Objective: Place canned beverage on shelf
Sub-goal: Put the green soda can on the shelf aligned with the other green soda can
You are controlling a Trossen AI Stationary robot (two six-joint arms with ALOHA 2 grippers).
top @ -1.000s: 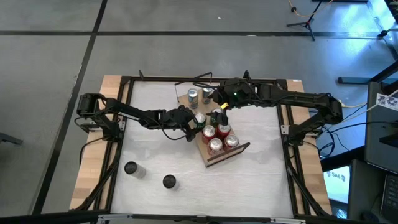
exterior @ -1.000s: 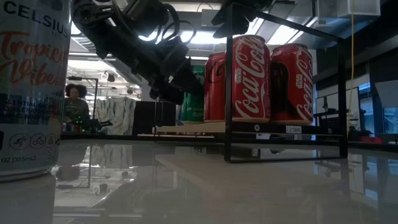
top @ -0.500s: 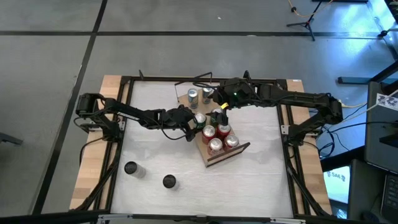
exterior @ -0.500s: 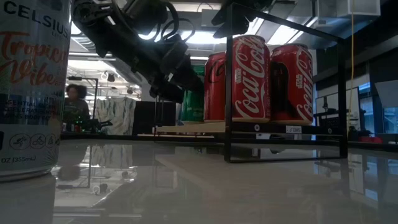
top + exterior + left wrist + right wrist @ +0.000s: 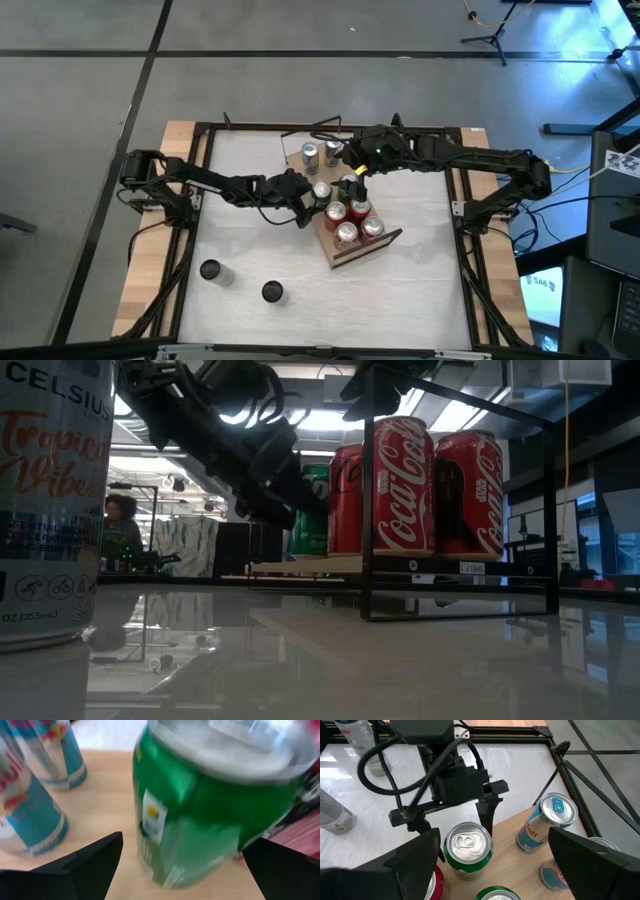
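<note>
Green can (image 5: 468, 846) stands upright on the shelf (image 5: 338, 250), its long axis vertical and its pull-tab top facing up. It sits at the board's left edge, just beside the red cans (image 5: 403, 486), which fill the end under the black wire frame (image 5: 366, 500). The board itself lies slanted across the table (image 5: 250, 160), with two slim blue cans (image 5: 310, 154) at its far end.

The left gripper (image 5: 487, 815) has its fingers (image 5: 85, 865) spread wide on either side of the green can; from the right wrist view one finger looks just clear of the can's side, so it does not seem to be gripping. The right gripper (image 5: 352, 183) hangs over the row of cans, its fingers (image 5: 415, 860) parted and holding nothing.

Open tabletop lies to the left of the board and toward the near edge, where two more cans (image 5: 210, 271) stand well apart from the shelf.
</note>
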